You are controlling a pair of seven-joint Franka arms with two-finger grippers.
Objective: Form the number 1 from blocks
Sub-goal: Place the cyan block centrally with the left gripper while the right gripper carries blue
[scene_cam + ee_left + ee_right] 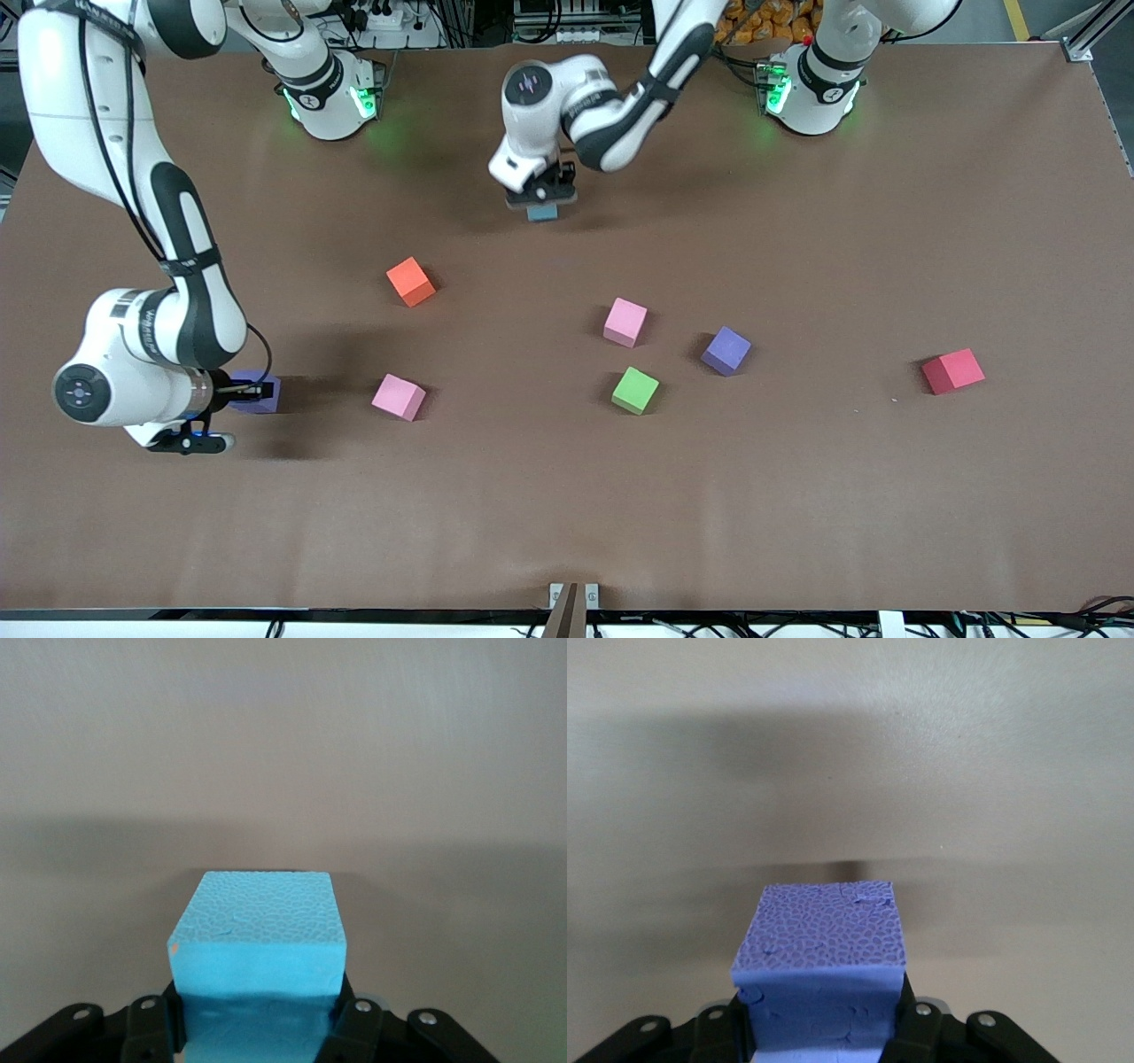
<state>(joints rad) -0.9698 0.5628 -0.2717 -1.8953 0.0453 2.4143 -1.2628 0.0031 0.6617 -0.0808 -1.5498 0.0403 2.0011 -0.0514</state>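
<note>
At upper centre of the frame, the left gripper (541,197) is clenching the light blue block (541,213). At lower left, the right gripper (251,389) is clasping a purple block (260,392), both blocks probably meant for building the numeral.

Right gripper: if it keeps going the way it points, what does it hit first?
The right gripper, shut on a purple block, points toward a pink block in the front view. That looks first in line; height is unclear.

Brown table (797,496); cables, perhaps orange objects (771,22) along its upper edge
</note>
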